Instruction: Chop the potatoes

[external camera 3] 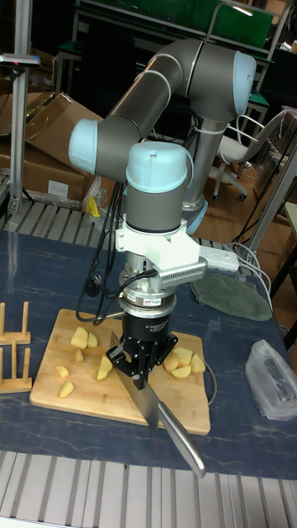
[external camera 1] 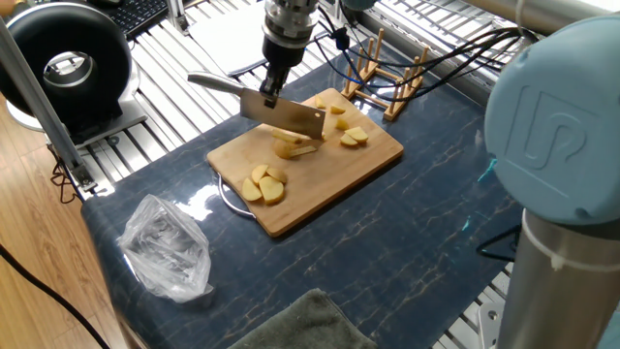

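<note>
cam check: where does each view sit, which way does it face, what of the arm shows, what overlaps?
Fixed view: high, behind the arm, looking down across the bamboo board; a blue joint cap fills the right, and the gripper holds the cleaver.
Tall fixed view: raised, at the opposite table edge, facing the arm; the whole arm shows, gripper central.
Shared: board, potatoes, cleaver, wooden rack, plastic bag.
</note>
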You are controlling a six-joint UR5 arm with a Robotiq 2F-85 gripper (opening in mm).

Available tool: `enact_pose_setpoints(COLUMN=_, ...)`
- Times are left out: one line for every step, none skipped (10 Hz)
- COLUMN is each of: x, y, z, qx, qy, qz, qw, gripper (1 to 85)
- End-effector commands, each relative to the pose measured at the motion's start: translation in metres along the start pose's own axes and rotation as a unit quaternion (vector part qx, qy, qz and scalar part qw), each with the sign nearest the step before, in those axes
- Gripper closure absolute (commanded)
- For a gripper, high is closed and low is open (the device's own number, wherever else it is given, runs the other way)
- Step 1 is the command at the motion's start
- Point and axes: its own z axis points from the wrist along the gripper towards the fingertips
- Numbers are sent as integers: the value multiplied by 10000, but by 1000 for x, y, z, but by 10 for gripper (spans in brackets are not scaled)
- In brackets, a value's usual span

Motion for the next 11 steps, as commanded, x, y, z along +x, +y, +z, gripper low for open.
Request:
enact_pose_setpoints(x=6, y=-2, z=-2, qx=36, qy=-5, qz=-91, qw=10000, gripper=847)
enact_pose_setpoints(x=8, y=-1, z=-3, qx=49, qy=3, qz=-109, qw=9999, gripper=847)
enact_pose_setpoints(x=10, y=-1, z=-3, qx=55, qy=8, qz=-141, qw=9999, gripper=847)
enact_pose_setpoints(x=13, y=0, z=-3, qx=55, qy=8, qz=-164, qw=9999, gripper=847)
enact_pose_setpoints(x=15, y=1, z=-3, qx=62, qy=12, qz=-165, qw=9998, gripper=847)
enact_pose_setpoints(x=15, y=2, z=-4, qx=62, qy=11, qz=-50, qw=10000, gripper=847)
enact_pose_setpoints(x=15, y=3, z=-9, qx=58, qy=58, qz=231, qw=9997, gripper=847)
enact_pose_setpoints(x=15, y=7, z=-16, qx=-28, qy=135, qz=606, qw=9981, gripper=847)
enact_pose_setpoints(x=15, y=10, z=-23, qx=-143, qy=202, qz=930, qw=9954, gripper=847)
enact_pose_setpoints(x=14, y=4, z=-30, qx=-130, qy=241, qz=1210, qw=9923, gripper=847)
enact_pose_setpoints(x=12, y=-3, z=-35, qx=-64, qy=236, qz=1393, qw=9900, gripper=847)
